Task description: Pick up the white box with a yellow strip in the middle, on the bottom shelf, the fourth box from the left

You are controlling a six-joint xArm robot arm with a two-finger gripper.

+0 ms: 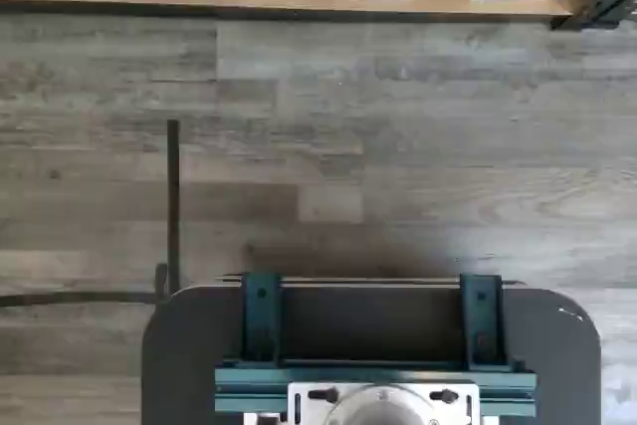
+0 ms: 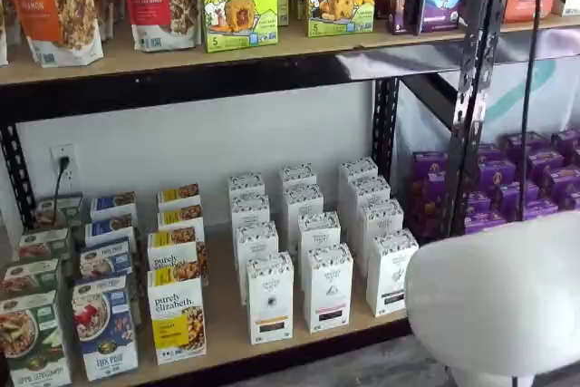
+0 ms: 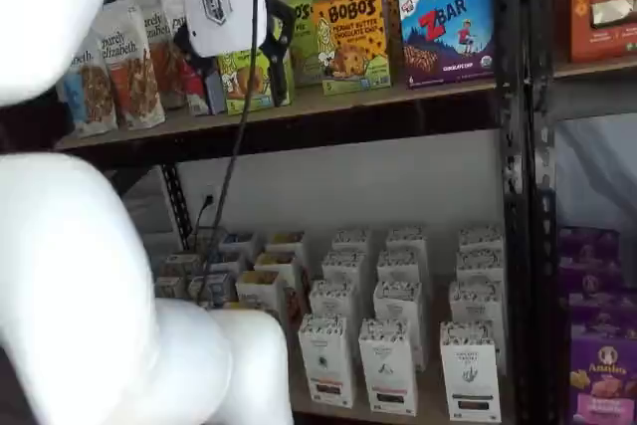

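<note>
Fingers (image 3: 283, 42) stand spread wide and empty, high up at the level of the upper shelf's snack boxes and well above the target. The white box with a yellow strip (image 2: 270, 298) stands upright at the front of the bottom shelf (image 2: 225, 331), just beside a purely elizabeth box (image 2: 177, 319) on one side and a twin white carton (image 2: 328, 285) on the other, with more of its kind lined up behind it.

It looks like a light, stiff paperboard carton with smooth faces. A firm squeeze could dent it, so the narrow side walls at mid-height seem the best hold, though the gaps to its neighbours are slim.

Much of the robot's white arm (image 3: 60, 286) blocks the shelf's left end in a shelf view. The wrist view shows only the box's foot, and its print is too small to read.
</note>
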